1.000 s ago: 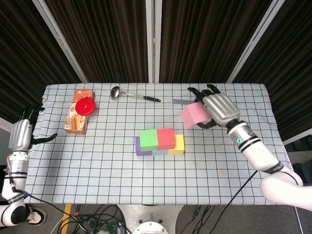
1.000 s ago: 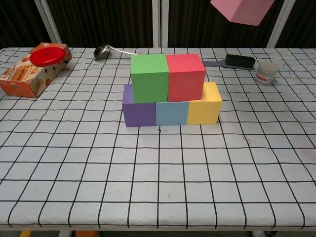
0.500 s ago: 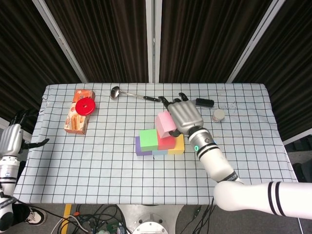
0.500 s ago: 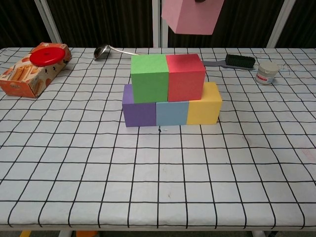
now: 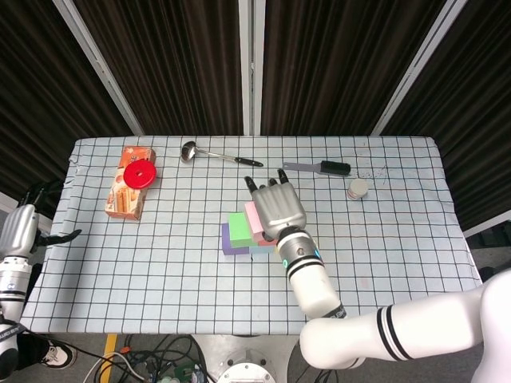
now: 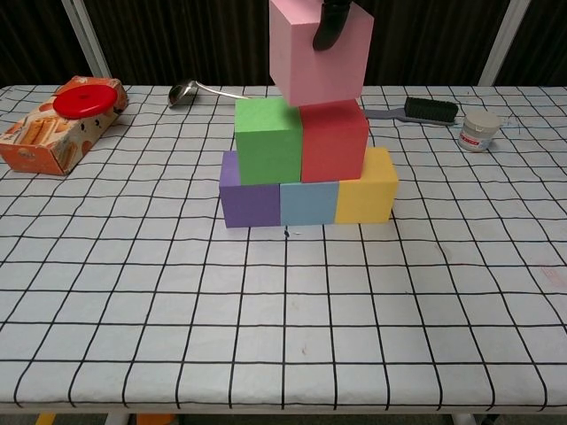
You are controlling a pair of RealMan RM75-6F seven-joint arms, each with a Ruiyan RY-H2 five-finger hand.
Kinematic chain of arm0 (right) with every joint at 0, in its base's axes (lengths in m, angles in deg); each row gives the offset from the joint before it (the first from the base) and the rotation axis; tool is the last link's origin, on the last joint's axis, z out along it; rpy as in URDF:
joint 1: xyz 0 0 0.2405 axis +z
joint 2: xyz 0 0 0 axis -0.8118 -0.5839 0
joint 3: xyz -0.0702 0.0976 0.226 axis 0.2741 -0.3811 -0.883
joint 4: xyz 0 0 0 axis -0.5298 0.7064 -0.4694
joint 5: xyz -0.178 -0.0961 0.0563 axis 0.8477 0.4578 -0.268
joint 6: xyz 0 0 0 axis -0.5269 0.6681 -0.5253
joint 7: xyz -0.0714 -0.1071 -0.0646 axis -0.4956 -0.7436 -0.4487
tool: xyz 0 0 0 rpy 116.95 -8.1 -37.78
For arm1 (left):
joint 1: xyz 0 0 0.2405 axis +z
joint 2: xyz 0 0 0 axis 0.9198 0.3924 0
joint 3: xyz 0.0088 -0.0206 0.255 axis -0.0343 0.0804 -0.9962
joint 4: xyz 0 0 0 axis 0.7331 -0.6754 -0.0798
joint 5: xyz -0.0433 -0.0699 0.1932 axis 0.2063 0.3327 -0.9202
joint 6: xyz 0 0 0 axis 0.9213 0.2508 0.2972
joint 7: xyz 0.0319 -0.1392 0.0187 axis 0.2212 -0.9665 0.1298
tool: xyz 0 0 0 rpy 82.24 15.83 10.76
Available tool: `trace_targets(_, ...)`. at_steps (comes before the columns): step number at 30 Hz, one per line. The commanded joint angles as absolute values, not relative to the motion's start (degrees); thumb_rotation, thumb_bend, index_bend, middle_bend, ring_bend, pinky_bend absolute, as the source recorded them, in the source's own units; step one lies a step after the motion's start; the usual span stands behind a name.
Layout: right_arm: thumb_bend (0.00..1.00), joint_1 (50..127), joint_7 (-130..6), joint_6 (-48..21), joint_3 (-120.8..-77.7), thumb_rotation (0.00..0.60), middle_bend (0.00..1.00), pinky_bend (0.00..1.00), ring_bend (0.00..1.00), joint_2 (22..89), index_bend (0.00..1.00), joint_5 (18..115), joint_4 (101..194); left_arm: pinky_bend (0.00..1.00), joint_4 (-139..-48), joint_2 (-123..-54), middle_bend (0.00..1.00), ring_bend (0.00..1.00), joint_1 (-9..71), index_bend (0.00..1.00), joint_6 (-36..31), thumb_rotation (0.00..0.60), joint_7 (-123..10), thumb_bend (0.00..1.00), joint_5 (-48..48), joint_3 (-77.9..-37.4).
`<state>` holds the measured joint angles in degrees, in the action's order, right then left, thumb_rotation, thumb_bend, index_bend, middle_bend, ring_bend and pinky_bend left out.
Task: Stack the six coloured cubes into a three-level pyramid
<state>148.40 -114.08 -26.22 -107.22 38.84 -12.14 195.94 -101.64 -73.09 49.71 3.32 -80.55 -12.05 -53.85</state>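
A pink cube [image 6: 321, 51] hangs slightly tilted just over the seam between the green cube [image 6: 268, 140] and the red cube [image 6: 334, 142]; I cannot tell whether it touches them. My right hand [image 5: 278, 209] grips it from above, with one dark fingertip [image 6: 332, 22] on its front face. Below stand the purple cube [image 6: 250, 199], blue cube [image 6: 309, 203] and yellow cube [image 6: 365, 195] in a row. In the head view the right hand hides the right part of the stack; the pink cube [image 5: 254, 219] and green cube [image 5: 238, 226] show beside it. My left hand [image 5: 20, 231] stays off the table's left edge, holding nothing.
An orange cracker box [image 6: 44, 137] with a red disc [image 6: 86, 97] on it lies at the back left. A metal ladle [image 5: 215, 154] lies at the back middle. A brush [image 6: 423, 111] and a small white jar [image 6: 479, 130] are at the back right.
My right hand has carried the pink cube leftward and down, from the right of the stack to just over the green and red cubes. The left hand barely moved.
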Motion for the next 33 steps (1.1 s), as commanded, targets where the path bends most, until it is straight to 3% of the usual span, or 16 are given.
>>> trace_targets(1, 0.15, 148.9, -115.5, -28.3, -108.4, 0.6, 0.73, 0.0, 0.19, 40.3, 0.0, -13.8, 195.4, 0.11, -101.4, -73.1, 0.18, 0.04, 49.7, 0.12, 3.0, 0.6, -80.7, 0.0, -12.2, -54.0)
trace_targets(33, 0.15, 148.1, -125.2, -38.6, -116.0, 0.6, 0.76, 0.0, 0.23, 51.1, 0.0, -17.0, 189.1, 0.11, -100.0, -72.9, 0.18, 0.04, 49.9, 0.12, 2.1, 0.6, -82.8, 0.0, -13.8, -55.2)
